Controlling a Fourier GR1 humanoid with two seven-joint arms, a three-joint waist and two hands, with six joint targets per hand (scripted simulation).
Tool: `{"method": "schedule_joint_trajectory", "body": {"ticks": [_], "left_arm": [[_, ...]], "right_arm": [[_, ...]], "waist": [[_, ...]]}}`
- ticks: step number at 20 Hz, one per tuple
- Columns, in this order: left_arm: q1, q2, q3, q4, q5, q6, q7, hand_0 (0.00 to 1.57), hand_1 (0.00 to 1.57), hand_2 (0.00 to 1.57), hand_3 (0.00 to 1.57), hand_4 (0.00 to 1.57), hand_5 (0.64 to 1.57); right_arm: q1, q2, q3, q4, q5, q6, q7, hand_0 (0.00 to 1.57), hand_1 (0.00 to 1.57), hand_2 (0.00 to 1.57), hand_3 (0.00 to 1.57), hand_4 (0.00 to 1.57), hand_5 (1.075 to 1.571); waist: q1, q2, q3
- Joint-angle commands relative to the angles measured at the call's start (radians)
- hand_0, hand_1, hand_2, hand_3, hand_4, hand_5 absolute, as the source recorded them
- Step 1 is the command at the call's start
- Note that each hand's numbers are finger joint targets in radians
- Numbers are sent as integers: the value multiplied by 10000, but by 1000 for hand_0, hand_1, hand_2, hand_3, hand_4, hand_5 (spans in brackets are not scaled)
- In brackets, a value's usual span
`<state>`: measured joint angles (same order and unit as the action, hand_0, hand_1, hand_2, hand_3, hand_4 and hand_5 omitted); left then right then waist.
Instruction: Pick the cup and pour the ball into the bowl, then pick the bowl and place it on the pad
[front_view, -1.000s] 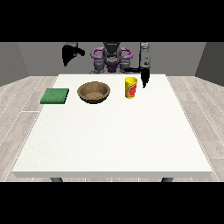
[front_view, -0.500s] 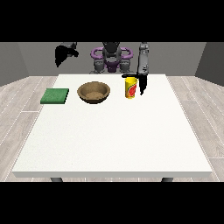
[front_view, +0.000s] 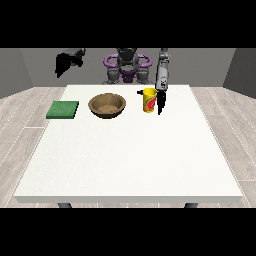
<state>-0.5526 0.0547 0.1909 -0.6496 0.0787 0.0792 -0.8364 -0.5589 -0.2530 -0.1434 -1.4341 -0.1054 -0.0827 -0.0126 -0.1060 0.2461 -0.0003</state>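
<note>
One cup (front_view: 149, 100), one bowl (front_view: 107, 105), one pad (front_view: 63, 109)

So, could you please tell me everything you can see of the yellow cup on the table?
The yellow cup stands upright on the white table, toward the far edge, to the view's right of the wooden bowl and apart from it. It looks like smooth plastic, with a red and green mark on its side and an open top; whether a ball is inside cannot be seen. The hand at the view's right hangs right beside it, fingers pointing down; contact cannot be judged.
</note>
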Motion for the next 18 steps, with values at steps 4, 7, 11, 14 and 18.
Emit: {"method": "schedule_joint_trajectory", "body": {"ticks": [4,7,11,14,18], "left_arm": [[717,-380,-689,484,-1111,1097,-1707,1301,1301,1571,1571,1259,1243],[424,-515,-361,1036,-1017,1731,-1835,1323,1323,1571,1571,1287,1211],[-59,-58,-243,1247,-958,1715,-1126,1335,1335,1571,1571,1287,1198],[-277,-391,-810,591,-1306,1974,-131,1345,1345,1571,1571,1312,1172],[-1121,-455,-1229,79,-1674,2355,1194,1344,1344,1571,1571,1323,1157]], "right_arm": [[-178,-358,-673,453,-190,-21,-287,0,0,391,673,580,1570],[145,-440,-450,3,-366,380,339,0,0,372,691,573,1570],[233,-586,-668,117,-416,416,218,0,0,403,646,579,1570],[1055,-583,-887,1208,-240,658,-918,0,0,395,657,584,1569],[919,-1063,-1356,2199,-518,1062,-870,0,0,395,700,568,1570]], "waist": [[326,177,-2],[-126,-178,-3],[-111,-441,-3],[306,-1128,6],[753,-1575,13]]}}
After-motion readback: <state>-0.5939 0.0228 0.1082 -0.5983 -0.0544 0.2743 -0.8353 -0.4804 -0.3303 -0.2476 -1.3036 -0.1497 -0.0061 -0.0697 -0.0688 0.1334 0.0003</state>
